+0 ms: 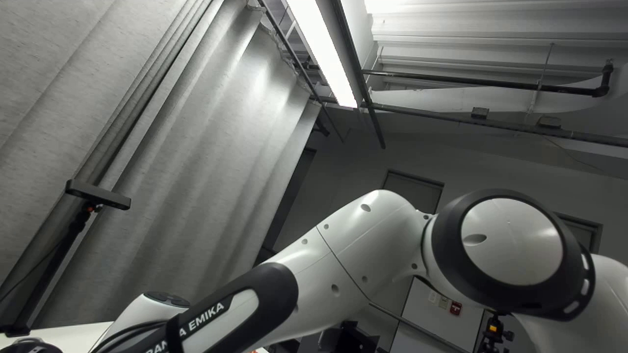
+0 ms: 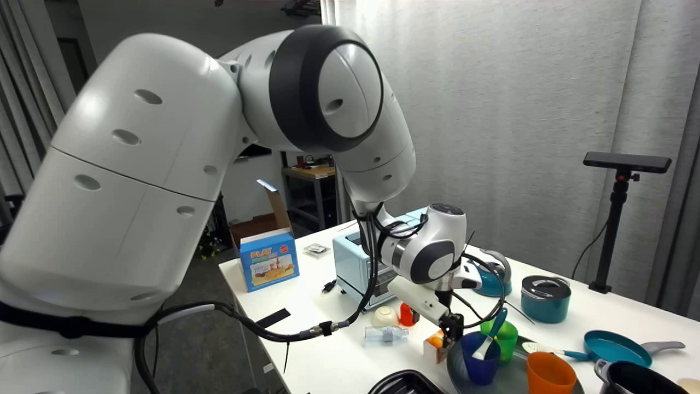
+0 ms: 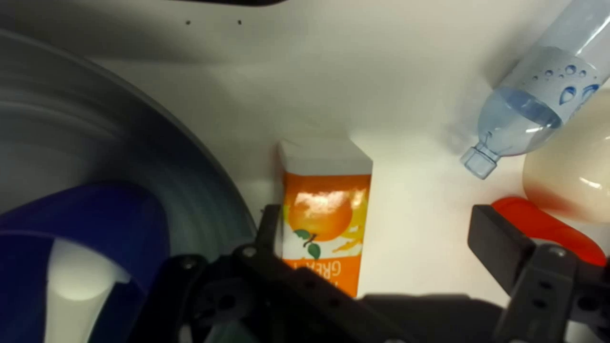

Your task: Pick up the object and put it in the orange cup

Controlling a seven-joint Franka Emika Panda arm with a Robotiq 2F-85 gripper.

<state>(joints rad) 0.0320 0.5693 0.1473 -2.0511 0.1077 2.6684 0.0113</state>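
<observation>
Since it looks like a piece of play food, the orange-juice carton (image 3: 326,214) should handle light and fairly stiff, its glossy print perhaps slippery, its walls dentable if hollow. It rests on the table (image 3: 414,190), the dark grey plate (image 3: 195,166) at nine o'clock in the wrist view. I would grip both long sides at mid-body, gently. The gripper (image 3: 385,236) is spread wide: one finger (image 3: 269,226) just beside the carton, its partner well apart toward three o'clock. That gap shows plainly only in the wrist view, which lacks the orange cup (image 2: 551,373); in an exterior view the cup sits just past three o'clock from the carton. In an exterior view arm (image 1: 343,240) and curtain (image 1: 196,162) dominate, no carton discernible.
</observation>
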